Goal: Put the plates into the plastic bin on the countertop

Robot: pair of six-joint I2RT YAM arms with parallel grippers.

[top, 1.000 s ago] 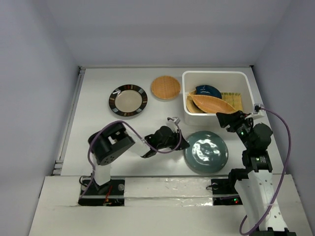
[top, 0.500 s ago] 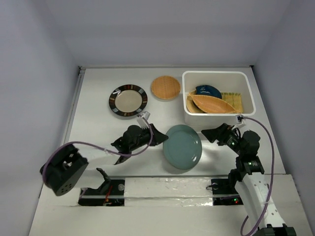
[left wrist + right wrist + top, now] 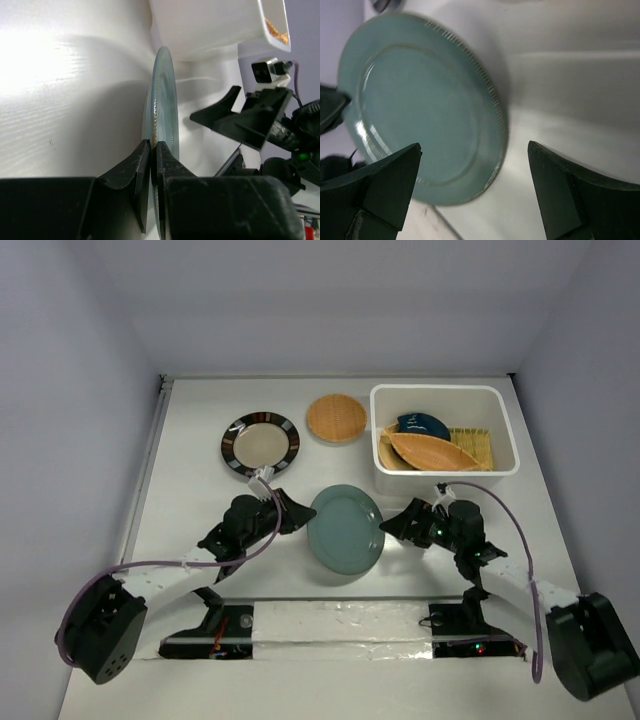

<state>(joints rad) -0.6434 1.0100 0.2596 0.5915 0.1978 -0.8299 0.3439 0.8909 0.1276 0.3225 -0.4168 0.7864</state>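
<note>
The teal plate [image 3: 345,530] is tilted off the white countertop [image 3: 200,500] in front of the plastic bin [image 3: 445,390]. My left gripper [image 3: 298,516] is shut on its left rim; the left wrist view shows the plate edge-on [image 3: 164,100] between the closed fingers [image 3: 153,150]. My right gripper [image 3: 396,525] is open and empty just right of the plate, whose rim [image 3: 420,110] lies between its spread fingertips [image 3: 474,147]. The bin holds a blue leaf dish [image 3: 420,424], an orange leaf dish [image 3: 430,450] and a yellow-green slatted plate [image 3: 475,443].
A black-rimmed cream plate [image 3: 260,445] lies at the back left. A woven tan plate [image 3: 337,417] lies just left of the bin. Pale walls close the table on three sides. The bin's near wall [image 3: 210,25] is close behind the held plate.
The teal plate has moved left, held in my left gripper. My right gripper has come down and left from beside the bin to the plate's right rim.
</note>
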